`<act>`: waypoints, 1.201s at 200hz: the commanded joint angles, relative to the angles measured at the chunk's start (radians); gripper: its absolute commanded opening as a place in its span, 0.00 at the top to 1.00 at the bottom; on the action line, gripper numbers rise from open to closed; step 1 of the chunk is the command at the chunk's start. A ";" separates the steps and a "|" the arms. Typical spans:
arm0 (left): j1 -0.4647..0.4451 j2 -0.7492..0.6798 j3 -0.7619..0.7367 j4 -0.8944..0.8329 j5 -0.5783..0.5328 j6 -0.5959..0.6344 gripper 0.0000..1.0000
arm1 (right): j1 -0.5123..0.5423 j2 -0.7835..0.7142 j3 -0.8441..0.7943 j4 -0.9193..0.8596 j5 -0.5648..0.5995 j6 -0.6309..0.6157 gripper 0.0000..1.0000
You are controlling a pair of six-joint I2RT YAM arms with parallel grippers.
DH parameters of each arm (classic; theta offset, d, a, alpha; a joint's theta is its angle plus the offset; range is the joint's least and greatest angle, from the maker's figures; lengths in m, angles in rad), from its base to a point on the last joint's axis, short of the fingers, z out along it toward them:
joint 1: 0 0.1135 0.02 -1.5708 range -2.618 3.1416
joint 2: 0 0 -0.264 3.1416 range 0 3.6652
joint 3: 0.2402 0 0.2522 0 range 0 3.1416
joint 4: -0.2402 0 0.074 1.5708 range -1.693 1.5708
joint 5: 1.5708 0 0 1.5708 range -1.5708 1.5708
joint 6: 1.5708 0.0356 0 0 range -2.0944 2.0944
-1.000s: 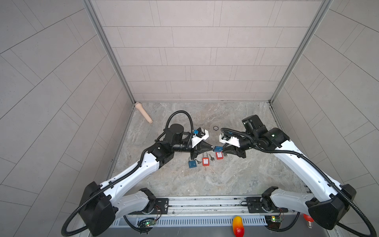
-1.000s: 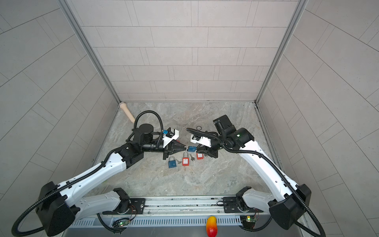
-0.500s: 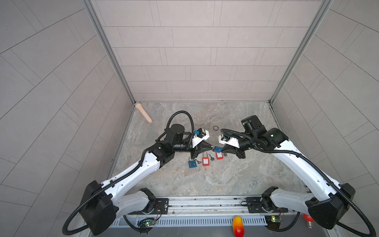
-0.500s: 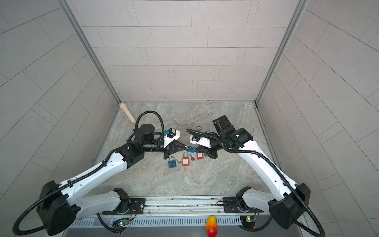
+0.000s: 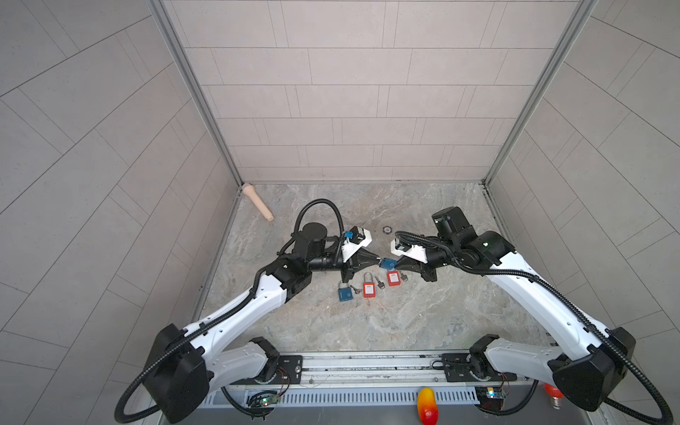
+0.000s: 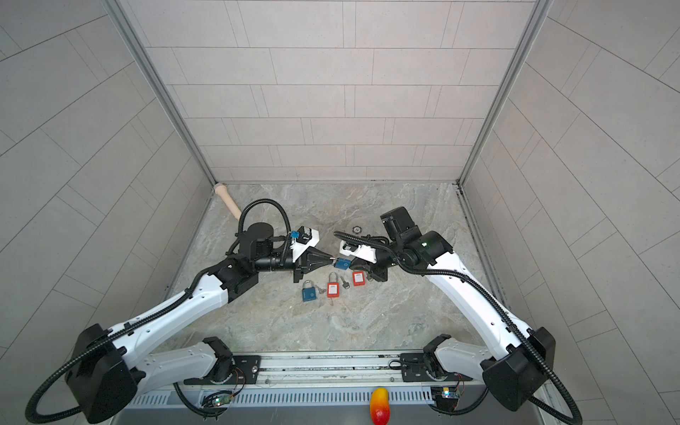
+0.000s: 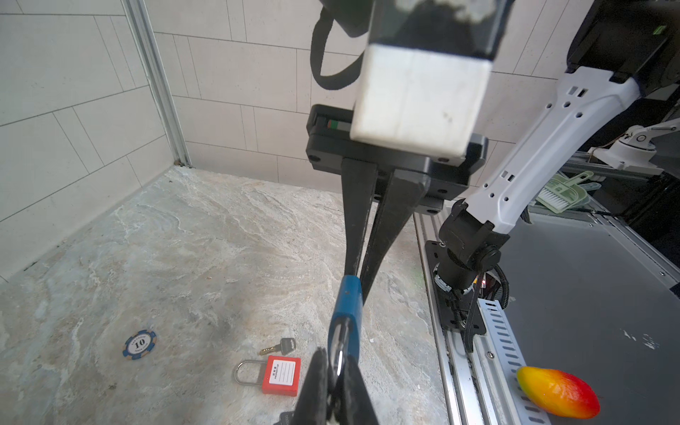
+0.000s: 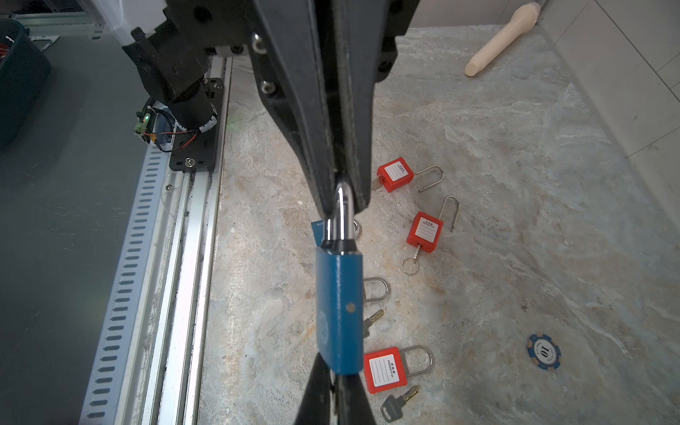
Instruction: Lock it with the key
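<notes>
Above the table (image 8: pixel 515 220), left pincer (image 8: pixel 342 206) pinches blue padlock (image 8: pixel 340 312) by shackle; right pincer (image 8: pixel 333 373), pressed together, hides its base.

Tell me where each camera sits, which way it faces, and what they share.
Top views: high over the front rail, looking down into the booth; both arms, left gripper and right gripper facing each other.
Left wrist: on the left arm, facing the right arm's base; own fingertips and the right gripper show.
Right wrist: on the right arm, facing the left arm's base; own fingertips and the left gripper show.
Shared: all four show the blue padlock between the grippers.
</notes>
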 commanded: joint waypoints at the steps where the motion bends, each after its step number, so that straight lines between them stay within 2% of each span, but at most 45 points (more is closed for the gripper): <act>1: 0.030 -0.025 -0.004 0.179 0.024 -0.045 1.00 | -0.036 0.020 -0.018 -0.097 0.067 0.009 1.00; 20: 0.036 -0.015 -0.003 0.186 0.034 -0.040 1.00 | -0.063 0.044 -0.004 -0.138 0.029 -0.008 1.00; 51: 0.050 0.010 0.009 0.199 0.054 -0.048 1.00 | -0.074 0.058 0.007 -0.156 0.106 -0.029 1.00; 75: 0.055 0.027 0.017 0.199 0.072 -0.053 1.00 | -0.077 0.051 0.016 -0.141 0.123 -0.031 1.00; 95: 0.070 0.044 0.056 0.117 0.091 -0.018 1.00 | -0.097 0.058 0.016 -0.139 0.132 -0.009 1.00; 112: 0.091 0.050 0.084 0.046 0.109 0.010 1.00 | -0.125 0.057 -0.010 -0.129 0.107 0.000 1.00; 152: 0.110 0.073 0.090 0.086 0.135 0.002 1.00 | -0.143 0.061 -0.047 -0.097 0.038 0.009 1.00; 172: 0.112 0.093 0.102 0.110 0.128 -0.013 1.00 | -0.153 0.079 -0.051 -0.104 0.059 0.009 1.00; 180: 0.114 0.113 0.136 0.049 0.132 0.011 1.00 | -0.159 0.083 -0.054 -0.095 0.080 0.009 1.00; 193: 0.114 0.166 0.239 -0.201 0.115 0.126 1.00 | -0.164 0.090 -0.063 -0.042 0.146 0.052 1.00; 209: 0.112 0.268 0.402 -0.528 0.071 0.269 1.00 | -0.165 0.094 -0.088 0.057 0.234 0.186 1.00; 218: 0.114 0.337 0.495 -0.689 0.057 0.326 1.00 | -0.165 0.097 -0.101 0.104 0.252 0.217 1.00; 240: 0.113 0.509 0.702 -0.959 0.012 0.415 1.00 | -0.162 0.116 -0.127 0.229 0.326 0.406 1.00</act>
